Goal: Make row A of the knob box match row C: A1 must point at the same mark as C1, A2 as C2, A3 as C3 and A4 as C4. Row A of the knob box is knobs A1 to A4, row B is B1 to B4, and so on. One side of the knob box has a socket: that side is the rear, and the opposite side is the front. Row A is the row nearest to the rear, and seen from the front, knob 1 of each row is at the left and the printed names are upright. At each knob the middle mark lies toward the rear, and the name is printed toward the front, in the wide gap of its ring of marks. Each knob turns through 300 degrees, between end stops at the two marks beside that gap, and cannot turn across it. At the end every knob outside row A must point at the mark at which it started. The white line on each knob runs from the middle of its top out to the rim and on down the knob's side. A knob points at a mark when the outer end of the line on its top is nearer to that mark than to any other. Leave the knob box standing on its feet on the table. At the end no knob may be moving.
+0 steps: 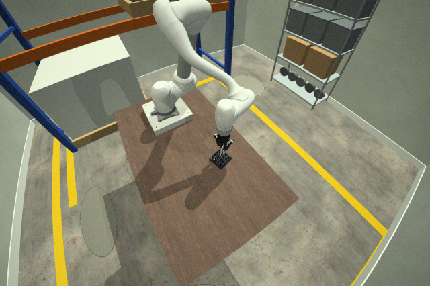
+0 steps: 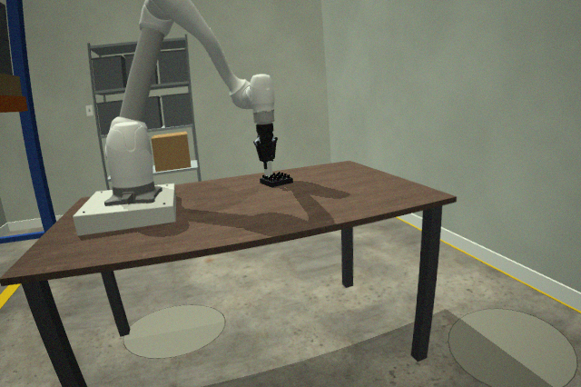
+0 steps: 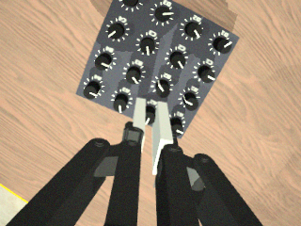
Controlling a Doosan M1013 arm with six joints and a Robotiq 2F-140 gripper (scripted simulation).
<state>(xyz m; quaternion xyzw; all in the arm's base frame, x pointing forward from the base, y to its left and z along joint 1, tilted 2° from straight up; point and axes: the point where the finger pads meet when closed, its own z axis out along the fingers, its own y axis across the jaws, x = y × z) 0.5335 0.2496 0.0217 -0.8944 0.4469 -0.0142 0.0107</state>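
The dark knob box (image 1: 218,160) stands on the wooden table, also in the exterior view (image 2: 276,179). In the wrist view the knob box (image 3: 157,63) shows four rows of black knobs with white lines. My gripper (image 3: 149,114) points straight down over the box edge nearest the wrist camera. Its two pale fingertips stand close on either side of one knob (image 3: 150,111), the third from the left in that nearest row. The fingers hide part of this knob. The printed names are too small to read.
The robot's white base plate (image 2: 125,213) sits on the table's left end. A grey shelf unit (image 1: 322,29) with boxes stands by the far wall. Blue and orange racking (image 1: 52,43) stands behind the table.
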